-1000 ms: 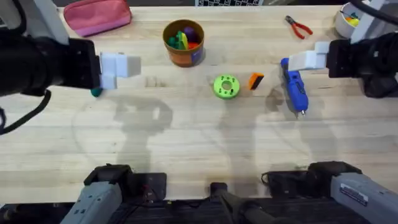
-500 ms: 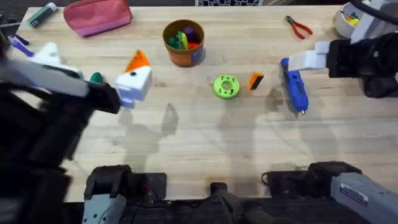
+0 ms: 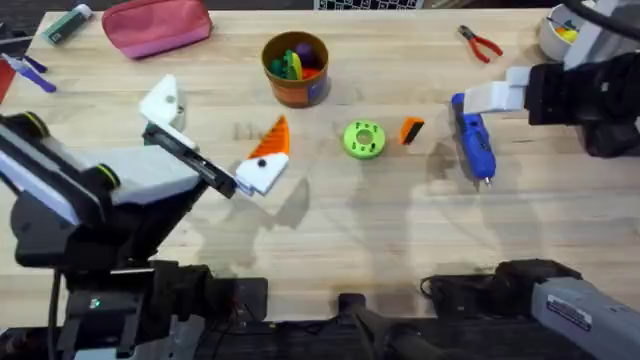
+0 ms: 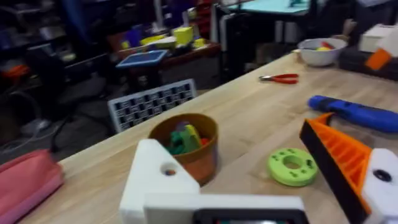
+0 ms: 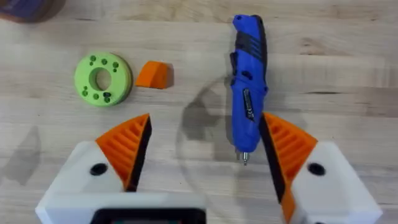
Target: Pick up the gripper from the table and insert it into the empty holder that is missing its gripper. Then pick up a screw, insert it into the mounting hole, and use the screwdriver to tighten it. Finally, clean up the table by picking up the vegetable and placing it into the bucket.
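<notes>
Two white-fingered arms flank the surface (image 3: pixel 330 240). Left gripper (image 3: pixel 215 135) spread apart, one finger bare of its pad; right gripper (image 5: pixel 202 152) spread above the screwdriver (image 5: pixel 247 81). Orange block (image 3: pixel 411 130) lies beside a green disc (image 3: pixel 363 139). Farther off, the bucket (image 3: pixel 296 70) holds toy pieces.

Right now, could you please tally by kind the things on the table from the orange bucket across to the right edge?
Tools: 2, the screwdriver and the pliers
Containers: 2, the bucket and the white bowl
Small parts: 2, the green disc and the orange block
Total: 6
</notes>
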You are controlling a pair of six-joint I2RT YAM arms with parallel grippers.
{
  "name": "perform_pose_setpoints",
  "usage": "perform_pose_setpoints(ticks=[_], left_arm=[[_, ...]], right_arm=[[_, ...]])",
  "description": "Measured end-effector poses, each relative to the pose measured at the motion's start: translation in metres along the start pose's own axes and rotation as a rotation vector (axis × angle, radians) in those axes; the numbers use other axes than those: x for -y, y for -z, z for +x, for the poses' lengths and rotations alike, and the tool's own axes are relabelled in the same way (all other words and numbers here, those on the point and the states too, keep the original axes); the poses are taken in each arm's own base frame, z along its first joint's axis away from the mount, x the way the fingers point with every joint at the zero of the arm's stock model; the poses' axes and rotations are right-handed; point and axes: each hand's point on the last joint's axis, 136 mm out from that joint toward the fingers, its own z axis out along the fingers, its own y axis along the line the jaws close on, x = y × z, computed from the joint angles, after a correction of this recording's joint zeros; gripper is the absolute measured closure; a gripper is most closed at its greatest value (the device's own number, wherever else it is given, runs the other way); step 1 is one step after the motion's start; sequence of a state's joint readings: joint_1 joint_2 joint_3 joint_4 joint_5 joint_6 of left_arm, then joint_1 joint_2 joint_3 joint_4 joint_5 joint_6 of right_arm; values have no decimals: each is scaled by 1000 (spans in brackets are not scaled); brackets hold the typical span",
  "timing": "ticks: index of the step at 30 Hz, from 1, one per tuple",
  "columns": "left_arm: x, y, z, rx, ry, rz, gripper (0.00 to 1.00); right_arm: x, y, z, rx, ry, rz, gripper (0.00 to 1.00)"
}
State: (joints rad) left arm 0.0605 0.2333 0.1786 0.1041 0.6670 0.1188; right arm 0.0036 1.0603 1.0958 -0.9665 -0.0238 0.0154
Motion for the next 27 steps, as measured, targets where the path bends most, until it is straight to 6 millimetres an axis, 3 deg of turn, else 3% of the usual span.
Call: perform_pose_setpoints(ticks=[8,10,15,27], left_arm=[[34,4,9,24,-2,183,15],[49,12,2,80,-51,247,14],[66,22,-2,137,-103,312,15],[91,26,24,68,78,458,15]], right_arm=[[0,0,0,0,0,0,8],[0,0,0,0,0,0,8],[0,0,0,0,0,0,8],[0,0,0,0,0,0,7]])
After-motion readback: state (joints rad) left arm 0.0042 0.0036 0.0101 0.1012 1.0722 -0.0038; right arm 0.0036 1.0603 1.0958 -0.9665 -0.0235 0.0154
